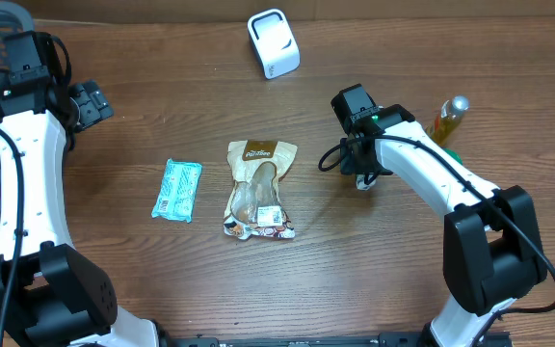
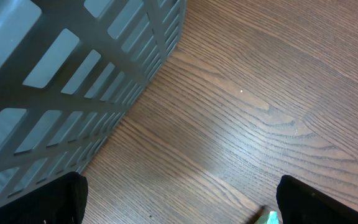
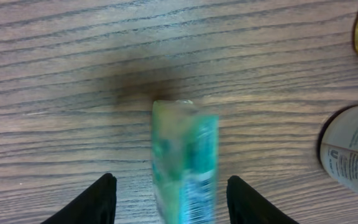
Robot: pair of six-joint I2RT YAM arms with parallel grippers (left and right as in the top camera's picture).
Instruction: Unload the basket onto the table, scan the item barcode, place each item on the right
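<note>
A teal-green pack (image 3: 185, 163) stands on end between the fingers of my right gripper (image 3: 173, 202), blurred, with a gap on each side, so the jaws are open and off it. Overhead, that gripper (image 1: 364, 175) hangs over the table right of centre and hides the pack. The white barcode scanner (image 1: 274, 43) sits at the far middle. My left gripper (image 1: 90, 101) is open at the far left beside the grey basket (image 2: 73, 74), with nothing between its fingers (image 2: 55, 199).
A brown snack bag (image 1: 258, 190) and a light-blue packet (image 1: 177, 190) lie mid-table. A bottle (image 1: 451, 119) stands right of my right gripper and shows at the right wrist view's edge as a labelled bottle (image 3: 353, 155).
</note>
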